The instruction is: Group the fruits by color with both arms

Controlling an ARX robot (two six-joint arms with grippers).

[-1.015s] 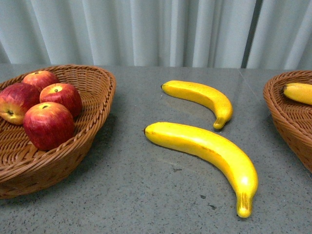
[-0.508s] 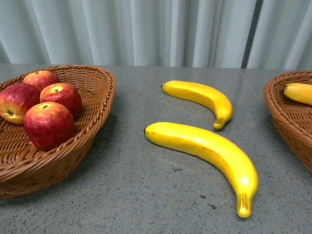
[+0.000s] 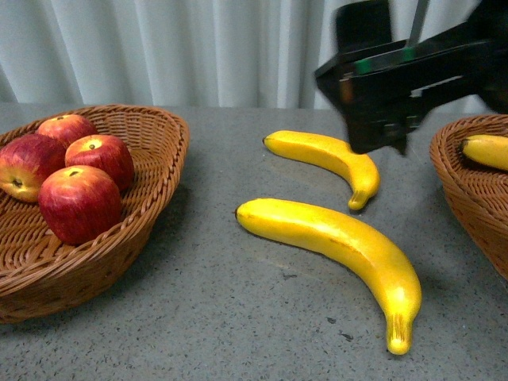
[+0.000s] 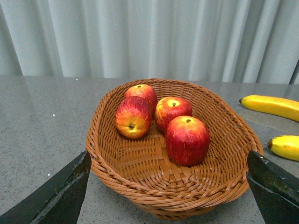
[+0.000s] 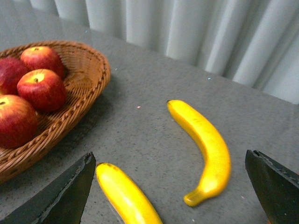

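Our right claw (image 5: pixel 169 154) hangs wide open with nothing in it, both black fingers (image 5: pixel 56 196) spread far apart. From its wrist view, two bananas lie on the grey table (image 3: pixel 222 317) below and ahead of it. The shorter banana (image 3: pixel 317 151) sits between the fingers, and the longer banana (image 3: pixel 341 242) has its end just beside one finger. In the front view the claw partly covers the shorter banana from above.

Off to the claw's right side stands a wicker basket (image 3: pixel 460 182) holding a third banana (image 3: pixel 486 151), only partly in view.

Our left claw (image 4: pixel 168 154) is also spread wide and empty. Straight ahead of it, framed between its fingers, is a second wicker basket (image 4: pixel 100 140) with four red apples (image 4: pixel 187 140) clustered together, touching. So we count three bananas, four apples and two baskets.
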